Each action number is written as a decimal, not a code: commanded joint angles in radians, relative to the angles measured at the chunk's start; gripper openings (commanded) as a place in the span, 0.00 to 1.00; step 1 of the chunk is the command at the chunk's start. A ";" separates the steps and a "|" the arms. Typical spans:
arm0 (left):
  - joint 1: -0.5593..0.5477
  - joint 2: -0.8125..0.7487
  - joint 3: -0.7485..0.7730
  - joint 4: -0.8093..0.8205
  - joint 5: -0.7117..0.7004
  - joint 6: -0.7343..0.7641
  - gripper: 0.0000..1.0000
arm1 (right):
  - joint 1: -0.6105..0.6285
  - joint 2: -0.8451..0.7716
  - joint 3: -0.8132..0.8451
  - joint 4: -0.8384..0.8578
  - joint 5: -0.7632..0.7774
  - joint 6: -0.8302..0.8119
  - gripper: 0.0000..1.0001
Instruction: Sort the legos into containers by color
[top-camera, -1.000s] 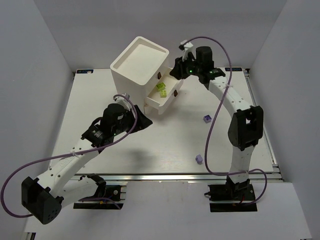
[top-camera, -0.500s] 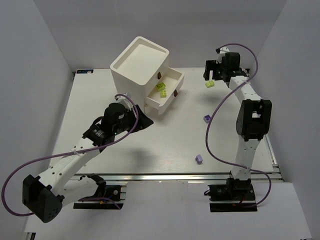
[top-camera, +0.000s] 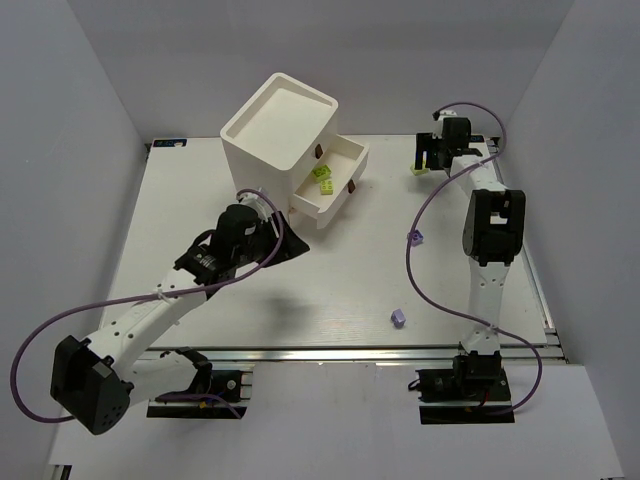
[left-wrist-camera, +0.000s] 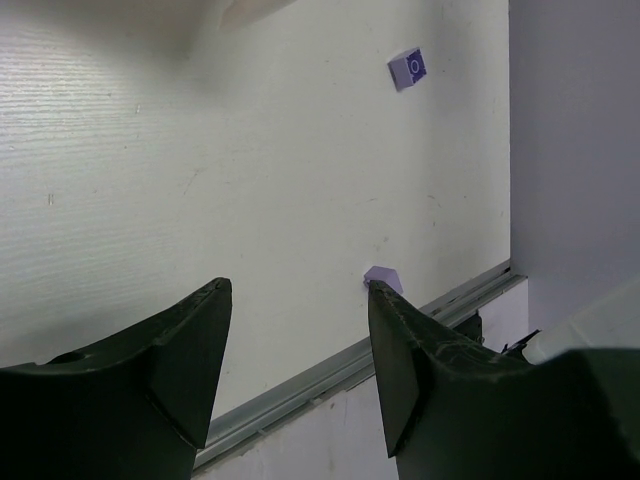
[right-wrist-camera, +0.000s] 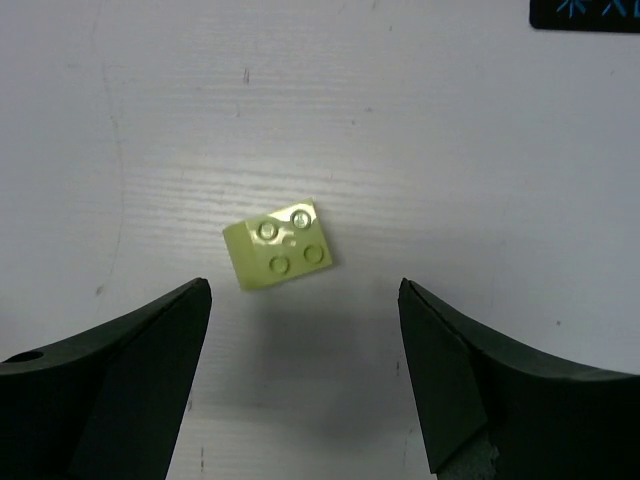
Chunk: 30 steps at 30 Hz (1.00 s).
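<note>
The white cabinet (top-camera: 277, 122) stands at the back, with one drawer (top-camera: 345, 160) pulled out and pale yellow-green legos (top-camera: 322, 178) inside it. My right gripper (top-camera: 426, 160) is open at the back right, above a single yellow-green lego (top-camera: 420, 169) on the table. In the right wrist view that lego (right-wrist-camera: 280, 255) lies just ahead of the open gripper (right-wrist-camera: 305, 300), untouched. My left gripper (top-camera: 293, 246) is open and empty near the cabinet's front. Two light purple legos (top-camera: 415, 236) (top-camera: 398, 318) lie on the table; they also show in the left wrist view (left-wrist-camera: 408, 69) (left-wrist-camera: 383, 277).
The table's metal front rail (top-camera: 350, 352) runs along the near edge and shows in the left wrist view (left-wrist-camera: 330, 375). Grey walls close in both sides. A dark label (right-wrist-camera: 585, 14) is on the table's far edge beyond the right gripper.
My right arm has swung away from the open drawer to the back right corner and now hovers over the yellow-green lego. My left arm has shifted only slightly.
</note>
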 joint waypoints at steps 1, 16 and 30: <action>-0.001 0.012 0.038 -0.002 0.009 -0.007 0.67 | -0.007 0.048 0.141 0.030 0.046 0.028 0.81; -0.001 0.086 0.079 -0.012 -0.002 0.000 0.67 | -0.005 0.196 0.296 0.012 -0.044 0.059 0.73; -0.001 0.164 0.129 -0.012 0.023 0.035 0.67 | 0.006 0.214 0.271 -0.017 -0.007 0.008 0.70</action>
